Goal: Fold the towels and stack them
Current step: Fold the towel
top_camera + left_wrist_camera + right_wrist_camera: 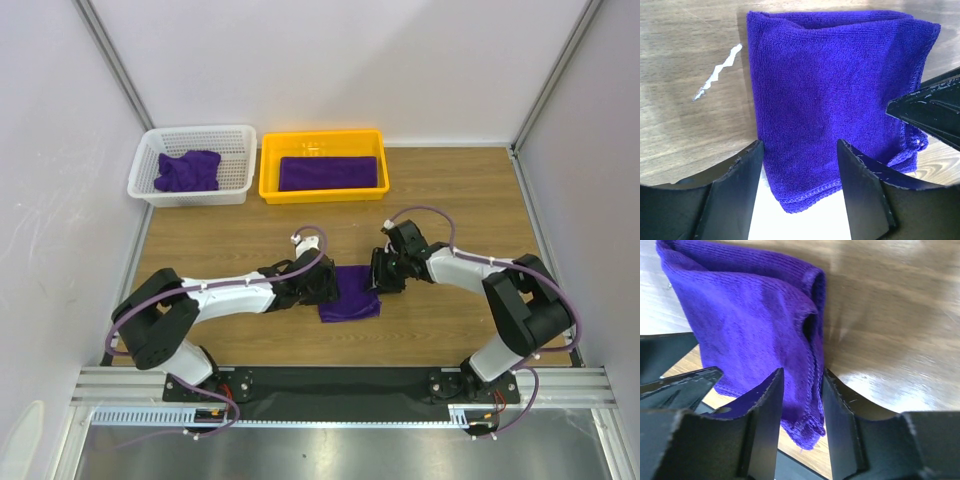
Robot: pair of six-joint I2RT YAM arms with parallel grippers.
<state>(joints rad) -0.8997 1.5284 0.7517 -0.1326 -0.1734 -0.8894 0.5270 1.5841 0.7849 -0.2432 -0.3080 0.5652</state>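
**Station State: Towel Between Both Grippers**

**Top external view.** A white basket (150, 140) at the far left of the table (450, 200) held one crumpled basket towel (187, 170). Just beside it on the right, a yellow tray (322, 136) held one flat, folded tray towel (330, 173), its long axis running left to right along the tray. The table was wood-grained, with white walls on three sides. The centre towel (350, 297) lay near the front middle, folded to a near-square and slightly skewed to the table edge. The left gripper (325, 285) met its left side and the right gripper (380, 272) its right side.

**Left wrist view.** The left gripper (800, 145) stood part open, with the near edge of the centre towel (830, 100) lying flat between its fingers, unclamped. A white mark (717, 75) showed on the wood.

**Right wrist view.** The right gripper (802, 375) stood narrowly apart astride a hemmed edge of the centre towel (740, 315). It had not yet pinched the cloth.
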